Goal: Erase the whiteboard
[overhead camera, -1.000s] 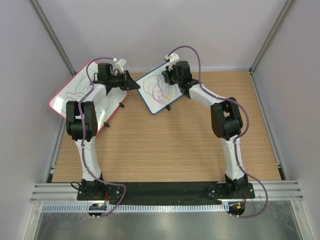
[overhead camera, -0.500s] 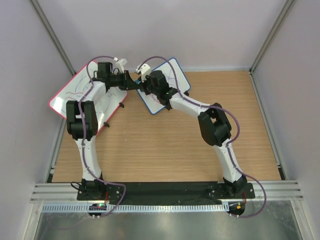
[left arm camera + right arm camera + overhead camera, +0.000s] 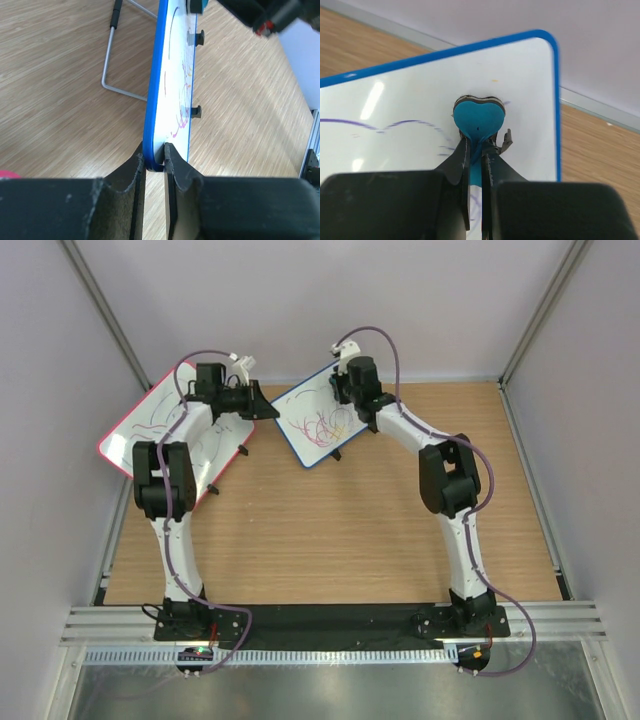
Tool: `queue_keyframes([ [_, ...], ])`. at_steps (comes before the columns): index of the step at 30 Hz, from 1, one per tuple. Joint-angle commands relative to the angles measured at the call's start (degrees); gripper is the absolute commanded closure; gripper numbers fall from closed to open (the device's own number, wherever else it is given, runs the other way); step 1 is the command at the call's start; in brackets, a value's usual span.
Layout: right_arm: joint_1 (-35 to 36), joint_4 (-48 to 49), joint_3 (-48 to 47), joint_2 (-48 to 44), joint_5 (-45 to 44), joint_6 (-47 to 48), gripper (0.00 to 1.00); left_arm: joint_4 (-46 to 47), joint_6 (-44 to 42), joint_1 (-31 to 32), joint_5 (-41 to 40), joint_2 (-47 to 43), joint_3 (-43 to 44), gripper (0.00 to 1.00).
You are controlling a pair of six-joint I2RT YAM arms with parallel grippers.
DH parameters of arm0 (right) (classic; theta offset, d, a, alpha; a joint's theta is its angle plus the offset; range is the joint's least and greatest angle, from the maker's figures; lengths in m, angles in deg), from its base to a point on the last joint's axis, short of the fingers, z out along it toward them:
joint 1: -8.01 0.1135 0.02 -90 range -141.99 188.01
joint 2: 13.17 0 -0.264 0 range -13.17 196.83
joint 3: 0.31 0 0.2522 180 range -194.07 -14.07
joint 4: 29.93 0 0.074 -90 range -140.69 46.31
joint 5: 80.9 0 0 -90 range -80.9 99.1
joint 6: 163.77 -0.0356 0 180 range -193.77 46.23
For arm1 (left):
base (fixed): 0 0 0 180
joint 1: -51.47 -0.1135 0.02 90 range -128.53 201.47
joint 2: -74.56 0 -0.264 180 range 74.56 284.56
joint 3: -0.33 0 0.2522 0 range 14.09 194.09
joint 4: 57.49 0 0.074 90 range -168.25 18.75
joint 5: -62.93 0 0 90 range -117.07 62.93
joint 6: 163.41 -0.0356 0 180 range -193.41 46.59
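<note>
The whiteboard, white with a dark blue frame, stands tilted at the back middle of the table, with red, purple and yellow scribbles on it. My left gripper is shut on its left corner; in the left wrist view the blue edge sits between the fingers. My right gripper is shut on a blue heart-shaped eraser and presses it on the board near its upper right corner. Purple lines show left of the eraser.
A larger red-framed whiteboard with scribbles leans at the far left under my left arm. A wire stand shows behind the blue board. Grey walls close the back and sides.
My right gripper with the eraser swept left across the board, then came back to the upper right corner. Fewer scribbles show on the board's upper part. My left gripper has not moved.
</note>
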Motion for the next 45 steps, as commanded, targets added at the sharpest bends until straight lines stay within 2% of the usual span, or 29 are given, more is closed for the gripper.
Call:
queue_keyframes([
  [1,-1.1,-7.2,-4.6,2.3,-2.3,0.9,0.99,-1.6,-5.3,1.4,-1.8,-1.4,1.3,1.00],
  [5,0.9,-7.2,-3.3,1.3,0.1,1.5,0.99,-2.1,-6.1,1.7,-2.5,-1.2,1.6,1.00],
  [11,8.0,-5.6,0.3,-2.1,4.7,4.2,0.99,-3.0,-7.3,2.2,-3.1,-1.0,1.9,1.00],
  [14,11.6,-9.2,-4.8,-0.1,5.2,6.4,0.99,-3.7,-7.8,2.5,-3.1,-1.0,2.5,1.00],
  [17,12.2,-11.9,-10.4,1.8,5.7,5.4,0.99,-4.2,-8.0,2.7,-3.2,-1.2,2.4,1.00],
  [23,9.1,-13.5,-11.0,3.0,3.4,2.7,0.99,-4.4,-8.0,2.8,-3.2,-1.9,2.4,1.00],
  [27,6.1,-13.7,-9.8,3.3,-1.9,1.6,0.99,-4.5,-8.0,2.8,-3.3,-1.8,2.4,0.99],
  [32,0.3,-16.4,-14.3,5.8,-1.9,-0.6,0.99,-4.9,-9.7,2.8,-3.3,-1.9,2.5,1.00],
  [45,-4.2,-20.4,-24.3,11.9,1.0,-0.4,0.99,-6.0,-10.8,2.9,-3.8,-1.5,3.2,1.00],
])
